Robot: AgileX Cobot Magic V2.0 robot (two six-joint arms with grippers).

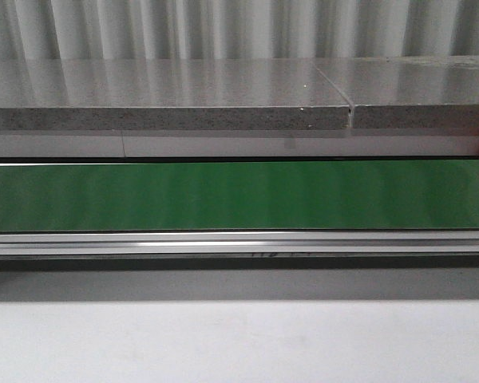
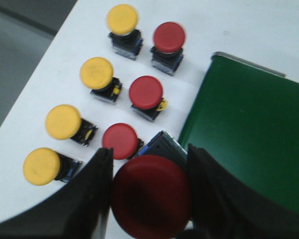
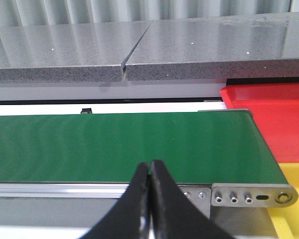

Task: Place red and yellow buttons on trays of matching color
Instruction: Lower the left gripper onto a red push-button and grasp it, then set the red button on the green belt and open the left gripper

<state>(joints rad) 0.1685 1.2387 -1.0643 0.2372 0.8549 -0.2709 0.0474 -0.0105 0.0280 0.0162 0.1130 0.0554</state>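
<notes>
While the left gripper [image 2: 150, 196] was closed on a round red mushroom-head button [image 2: 151, 195], that button was held between the black fingers [image 2: 92, 199] well above the white tabletop [image 2: 249, 30], beside the end of the green conveyor belt [image 2: 249, 134]. On the table, four yellow round-capped buttons [image 2: 96, 72] were lined up in one row, and three red round-capped buttons [image 2: 145, 92] in the row beside it, nearer the belt. The right gripper [image 3: 150, 199] was seen with its black fingers pressed together, nothing between them, near the belt's edge. A red plastic tray [image 3: 269, 114] was placed past the belt's right end, and what seemed a yellow plastic tray [image 3: 294, 214] nearer.
</notes>
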